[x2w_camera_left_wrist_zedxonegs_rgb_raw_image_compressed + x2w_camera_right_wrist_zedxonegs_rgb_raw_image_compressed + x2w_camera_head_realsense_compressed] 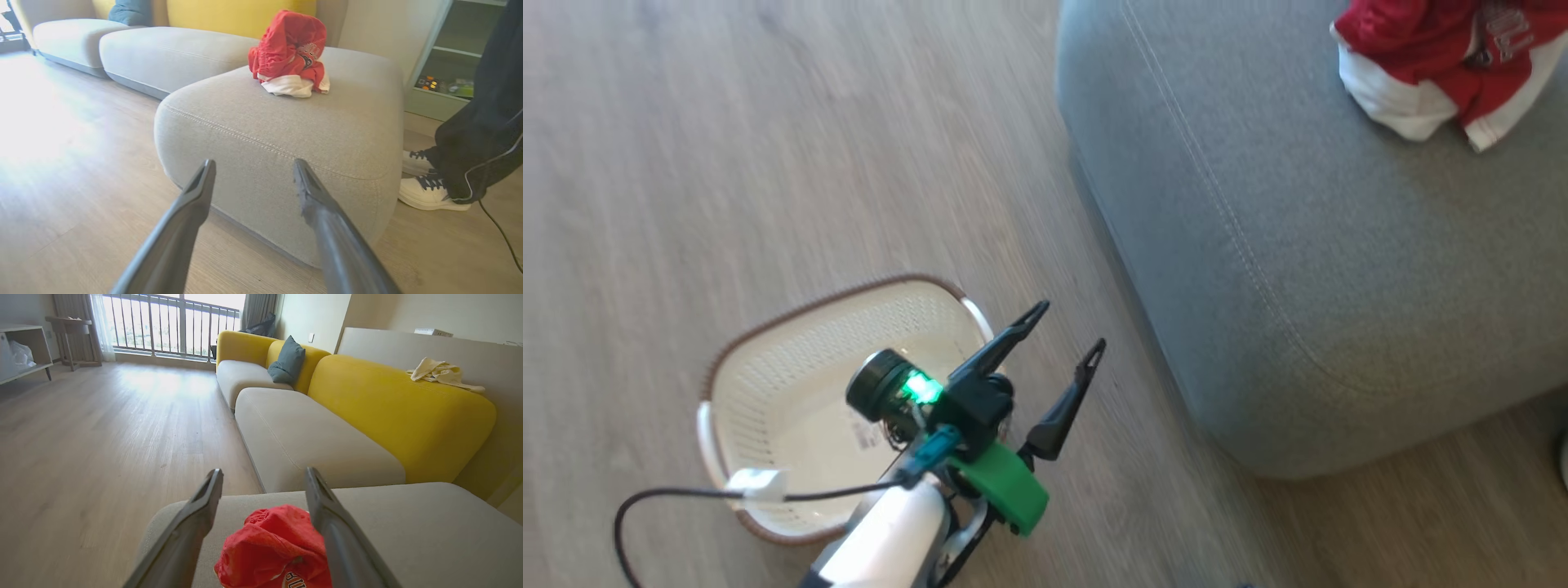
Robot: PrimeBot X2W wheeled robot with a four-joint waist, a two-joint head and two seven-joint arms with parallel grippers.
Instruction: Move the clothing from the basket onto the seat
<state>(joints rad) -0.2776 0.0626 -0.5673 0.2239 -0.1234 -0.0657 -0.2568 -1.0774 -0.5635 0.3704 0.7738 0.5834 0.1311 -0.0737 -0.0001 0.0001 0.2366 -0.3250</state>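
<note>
Clothing (1429, 49) on seat (1298, 261); head view shows basket (760, 384).

Left claw (1070, 328) and right claw (263, 473) both have fingers spread wide.

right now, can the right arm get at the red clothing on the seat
Probably yes. The right gripper is open, and in the right wrist view its fingers frame the clothing, which lies bunched on the seat just ahead of it. Nothing stands between them.
</note>
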